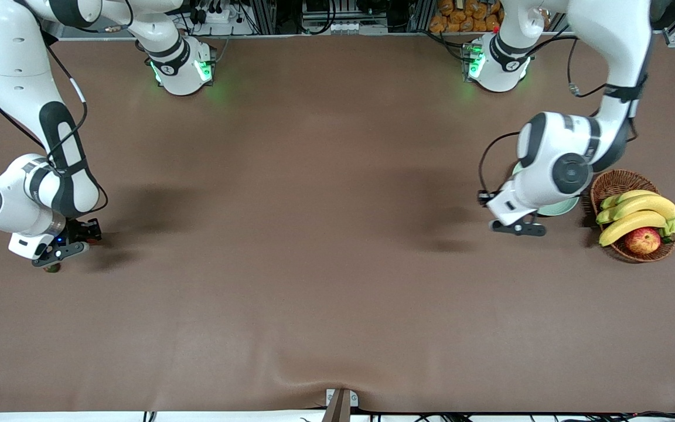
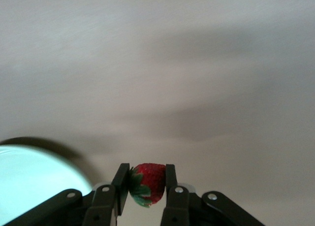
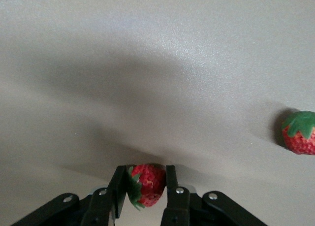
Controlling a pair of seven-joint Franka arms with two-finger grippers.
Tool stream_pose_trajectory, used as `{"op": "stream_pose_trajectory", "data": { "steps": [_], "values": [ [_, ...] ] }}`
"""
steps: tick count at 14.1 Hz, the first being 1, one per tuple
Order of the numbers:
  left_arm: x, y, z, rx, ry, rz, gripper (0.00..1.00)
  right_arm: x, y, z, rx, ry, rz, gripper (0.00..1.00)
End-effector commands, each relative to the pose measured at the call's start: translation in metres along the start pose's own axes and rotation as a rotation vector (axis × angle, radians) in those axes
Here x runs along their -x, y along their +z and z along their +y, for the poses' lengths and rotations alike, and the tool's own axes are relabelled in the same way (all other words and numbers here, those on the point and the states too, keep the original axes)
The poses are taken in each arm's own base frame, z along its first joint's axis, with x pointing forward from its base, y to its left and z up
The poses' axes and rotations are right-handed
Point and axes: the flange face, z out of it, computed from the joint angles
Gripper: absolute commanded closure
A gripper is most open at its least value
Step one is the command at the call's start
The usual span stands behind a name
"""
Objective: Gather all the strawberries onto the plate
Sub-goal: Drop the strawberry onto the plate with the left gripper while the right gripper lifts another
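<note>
Brown counter (image 1: 326,281) first, wide from the front. Pale mint-green round plate (image 2: 29,179) sits beside the wicker basket (image 1: 610,186), half hidden under the left arm. Wrist views reveal more: left gripper (image 2: 146,182) fingers clenched on a small red strawberry (image 2: 147,182); right gripper (image 3: 145,184) grasping another red berry (image 3: 146,184), a third loose strawberry (image 3: 299,132) lying nearby.

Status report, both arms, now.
Left gripper shut on a strawberry beside the plate. Right gripper shut on second strawberry; third strawberry on table. Nothing in the way.

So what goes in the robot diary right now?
left gripper: strawberry held by plate | right gripper: berry held | loose berry on table
</note>
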Motion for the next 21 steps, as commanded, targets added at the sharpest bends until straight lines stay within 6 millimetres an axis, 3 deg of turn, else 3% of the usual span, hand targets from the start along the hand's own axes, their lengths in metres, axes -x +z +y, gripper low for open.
{"op": "stream_pose_trajectory", "data": {
  "steps": [1,3,5,7,9,10,11,13,14,15,16,21],
  "values": [
    [0.028,-0.002,-0.048,-0.026,0.029,-0.007,1.00,-0.098,-0.093,-0.102,-0.027,-0.192,0.160,1.00],
    [0.035,0.005,-0.084,-0.015,0.034,-0.024,1.00,-0.078,-0.075,-0.080,-0.044,-0.148,0.131,1.00],
    [0.037,0.013,-0.103,-0.004,0.051,-0.038,0.98,-0.071,-0.073,-0.075,-0.054,-0.135,0.120,1.00],
    [0.039,0.026,-0.116,0.006,0.032,-0.063,0.92,-0.076,-0.081,-0.083,-0.061,-0.144,0.121,1.00],
    [0.043,0.037,-0.126,0.015,0.013,-0.082,0.85,-0.092,-0.090,-0.112,-0.062,-0.151,0.126,1.00],
    [0.044,0.042,-0.130,0.020,0.017,-0.091,0.81,-0.103,-0.094,-0.132,-0.062,-0.145,0.130,1.00],
    [0.043,0.047,-0.131,0.023,0.030,-0.101,0.72,-0.116,-0.100,-0.158,-0.061,-0.127,0.138,1.00],
    [0.047,0.055,-0.148,0.035,-0.004,-0.113,0.46,-0.141,-0.110,-0.216,-0.065,-0.083,0.148,1.00],
    [0.046,0.055,-0.149,0.035,-0.004,-0.113,0.33,-0.152,-0.113,-0.250,-0.066,-0.062,0.151,1.00],
    [0.047,0.056,-0.150,0.036,-0.005,-0.114,0.10,-0.160,-0.116,-0.282,-0.069,-0.040,0.155,1.00],
    [0.045,0.053,-0.150,0.035,-0.005,-0.108,0.00,-0.168,-0.121,-0.317,-0.073,-0.022,0.160,1.00],
    [0.027,0.026,-0.142,0.017,0.032,-0.056,0.00,-0.184,-0.135,-0.482,-0.112,0.087,0.177,1.00]
  ]
}}
